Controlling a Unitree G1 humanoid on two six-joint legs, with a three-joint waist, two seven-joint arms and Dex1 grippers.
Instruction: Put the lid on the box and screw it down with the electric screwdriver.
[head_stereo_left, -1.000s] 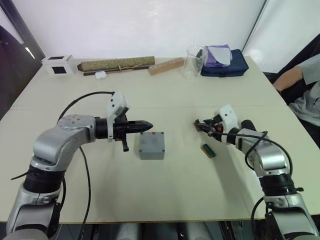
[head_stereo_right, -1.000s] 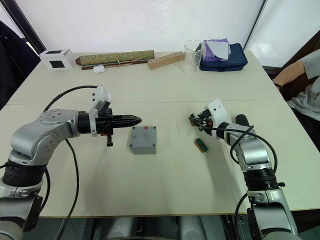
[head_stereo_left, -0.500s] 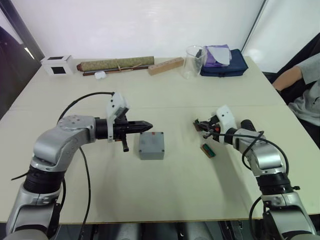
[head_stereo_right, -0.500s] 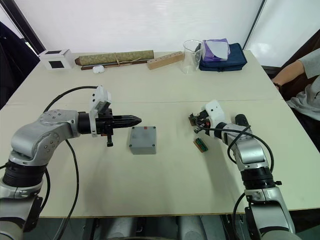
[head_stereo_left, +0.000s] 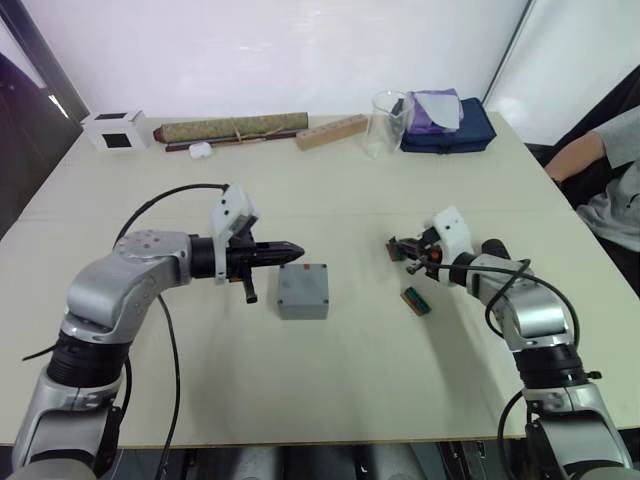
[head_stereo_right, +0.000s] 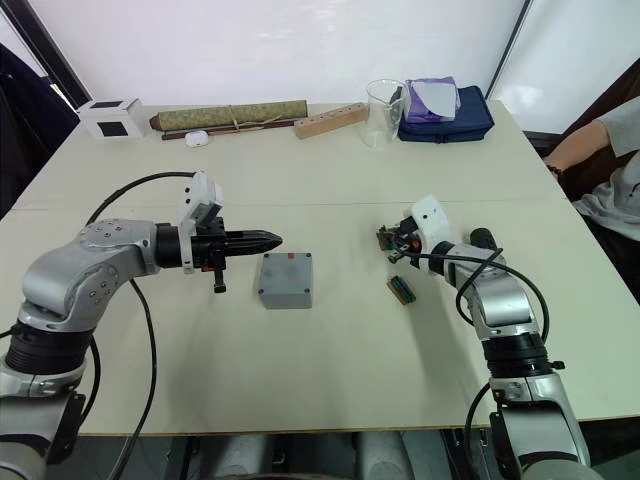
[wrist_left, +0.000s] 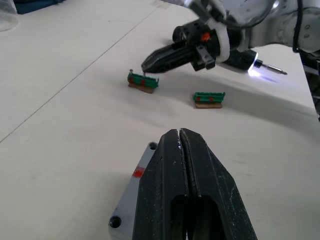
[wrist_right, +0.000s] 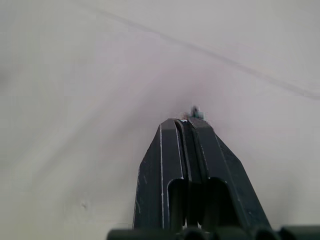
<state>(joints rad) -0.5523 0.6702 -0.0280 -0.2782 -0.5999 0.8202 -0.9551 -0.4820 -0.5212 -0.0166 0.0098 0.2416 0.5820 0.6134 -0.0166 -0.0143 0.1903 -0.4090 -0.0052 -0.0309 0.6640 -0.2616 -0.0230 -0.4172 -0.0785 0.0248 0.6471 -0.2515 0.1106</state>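
The grey box (head_stereo_left: 303, 309) sits mid-table with the lid (head_stereo_left: 304, 283) lying flat on top; a red mark and a corner screw hole show on it. My left gripper (head_stereo_left: 299, 247) hovers shut and holding nothing, just beyond the box's far left corner. Shut too, my right gripper (head_stereo_left: 404, 250) has its tips at a small green block (wrist_left: 143, 82) with a tiny screw standing on it; I cannot tell if it grips anything. The electric screwdriver (wrist_left: 258, 68) lies on the table close behind my right wrist, its tip lit and its bit pointing away from the box.
A second green block (head_stereo_left: 417, 301) lies near the right gripper. Along the far edge stand a white cube (head_stereo_left: 118, 129), a rolled mat (head_stereo_left: 235, 127), a wooden bar (head_stereo_left: 333, 131), a glass beaker (head_stereo_left: 388, 122) and a blue bag (head_stereo_left: 450, 130). A person's arm (head_stereo_left: 590, 160) reaches the table's right edge.
My right gripper has shifted slightly around the green block. The left arm and the box have stayed still.
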